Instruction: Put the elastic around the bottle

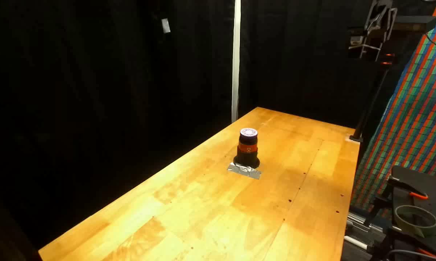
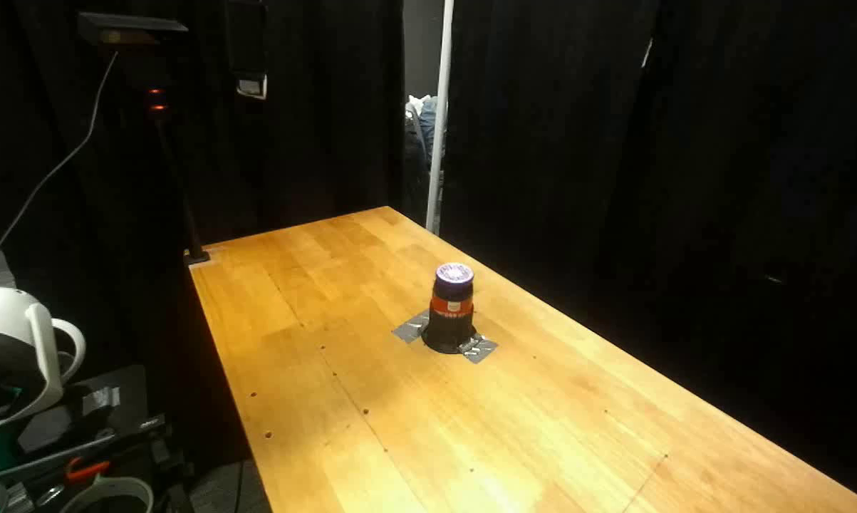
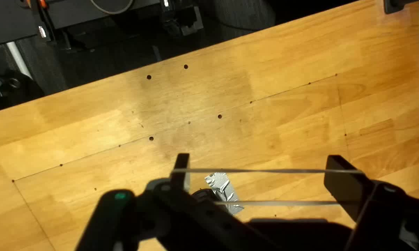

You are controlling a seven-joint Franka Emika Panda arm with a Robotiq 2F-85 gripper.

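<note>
The bottle stands upright on the table in both exterior views, with a pale lid, dark neck and orange-red label [image 1: 248, 148] [image 2: 452, 306]. Its flared black foot is taped down. In the wrist view only a dark edge of it [image 3: 203, 194] shows past the left finger; the rest is hidden. My gripper [image 3: 258, 156] is open above the table. The elastic [image 3: 275, 170] is stretched around both fingers as two thin grey strands spanning the gap. It is apart from the bottle in the exterior views, where I cannot make out the elastic.
Silver tape [image 3: 226, 190] fixes the bottle's foot to the wooden table [image 1: 210, 203]. A stand [image 1: 372, 98] rises at a table corner. Dark curtains surround the table. A black side table [image 1: 420, 185] with a tape roll [image 1: 416, 219] is nearby. A pale object with light edges [image 1: 375, 25] hangs high up.
</note>
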